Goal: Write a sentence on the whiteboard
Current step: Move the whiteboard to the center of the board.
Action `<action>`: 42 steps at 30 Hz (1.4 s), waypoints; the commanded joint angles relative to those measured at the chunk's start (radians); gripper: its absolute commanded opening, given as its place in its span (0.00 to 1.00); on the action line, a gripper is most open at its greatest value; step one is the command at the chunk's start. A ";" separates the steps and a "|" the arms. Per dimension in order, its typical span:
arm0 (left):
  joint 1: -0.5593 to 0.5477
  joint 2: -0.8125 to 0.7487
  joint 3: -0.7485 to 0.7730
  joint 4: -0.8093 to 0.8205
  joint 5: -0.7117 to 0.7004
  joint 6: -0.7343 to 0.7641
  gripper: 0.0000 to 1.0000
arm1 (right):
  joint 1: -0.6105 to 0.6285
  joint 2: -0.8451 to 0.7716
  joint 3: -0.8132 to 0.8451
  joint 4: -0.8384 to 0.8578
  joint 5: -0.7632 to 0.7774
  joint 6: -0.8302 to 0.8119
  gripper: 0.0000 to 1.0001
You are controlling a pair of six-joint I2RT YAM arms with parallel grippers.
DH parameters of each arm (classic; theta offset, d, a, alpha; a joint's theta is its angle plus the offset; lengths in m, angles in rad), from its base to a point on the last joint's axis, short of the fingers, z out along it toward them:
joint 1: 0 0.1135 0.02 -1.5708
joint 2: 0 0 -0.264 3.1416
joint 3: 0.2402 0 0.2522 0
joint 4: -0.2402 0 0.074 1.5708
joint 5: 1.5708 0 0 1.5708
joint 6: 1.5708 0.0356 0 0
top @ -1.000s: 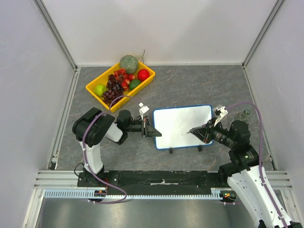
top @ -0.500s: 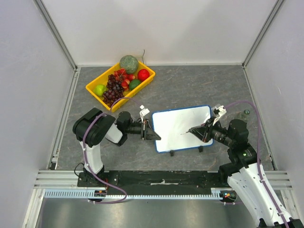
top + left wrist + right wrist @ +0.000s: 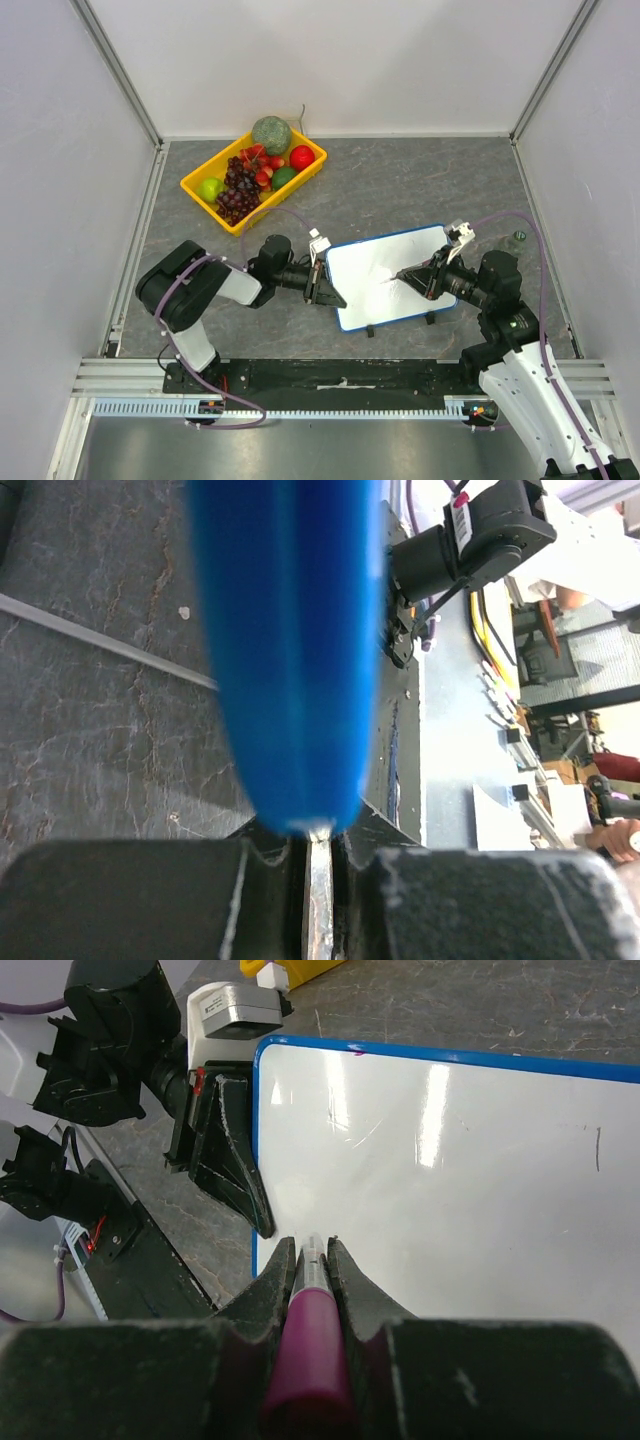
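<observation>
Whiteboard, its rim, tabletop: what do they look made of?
Whiteboard: glossy white coated face, sharp light streaks; melamine or enamelled steel, can't tell. Rim: smooth blue, rounded corners, likely plastic. Tabletop: matte grey, pale veining, stone-look; possibly laminate.

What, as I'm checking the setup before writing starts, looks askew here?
The whiteboard sits skewed to the table's edges, its left rim clamped in the left jaws. The right jaws hold a pink marker over it. Only faint stray strokes mark its face.
</observation>
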 commanded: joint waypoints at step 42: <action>0.003 -0.961 -0.055 -0.978 -0.930 0.080 1.00 | 0.003 -0.019 -0.023 0.138 -0.049 0.047 0.00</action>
